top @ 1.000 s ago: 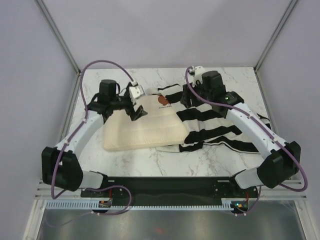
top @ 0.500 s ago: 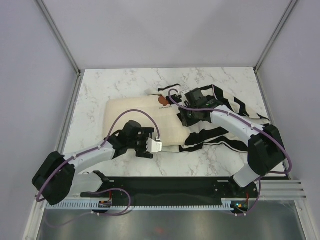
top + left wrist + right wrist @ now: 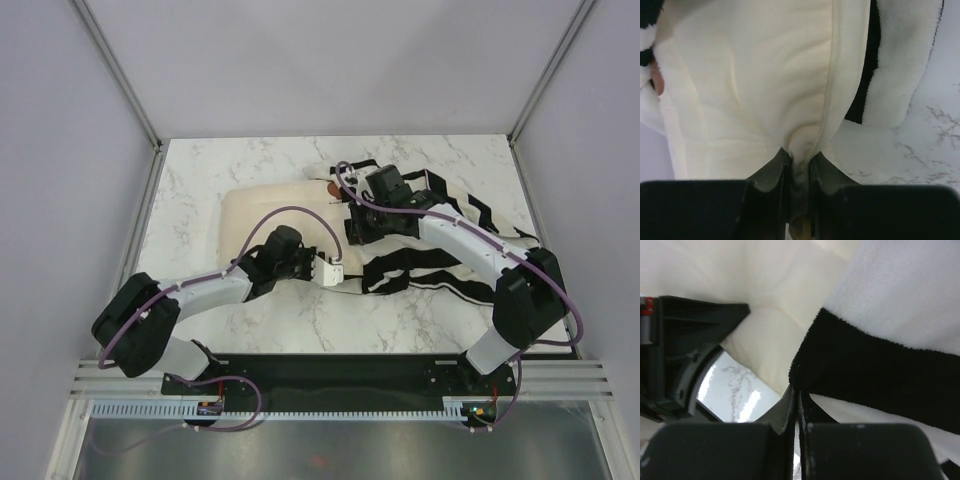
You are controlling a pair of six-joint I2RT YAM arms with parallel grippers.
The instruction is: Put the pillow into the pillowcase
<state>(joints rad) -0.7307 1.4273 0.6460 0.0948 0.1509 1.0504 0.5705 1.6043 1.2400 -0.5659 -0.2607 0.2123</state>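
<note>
Since half a second ago the left gripper (image 3: 800,154) has carried its hold forward and to the right, and the pillow (image 3: 270,210) has slid with it, away from the left side of the marble table (image 3: 200,170) and toward the stripes; the right gripper (image 3: 796,392) has also moved a little farther from the bases. Its jaws pressed together, the left gripper pinches the pillow's seam at the near edge, with the cream fabric puckering up between the fingers in the left wrist view. The right gripper is likewise clamped, holding the hem of the pillowcase (image 3: 415,270) on a black stripe, just beside the pillow's right end. From there outward, the pillow lies across the middle of the table with its brown patch (image 3: 330,186) at the far edge, and its right end appears tucked under the striped cloth while most of its body shows bare. I judge the insertion as begun but far from done. Next, the left arm should push the pillow rightward into the opening while the right arm keeps the hem lifted and draws it leftward over the cushion
</note>
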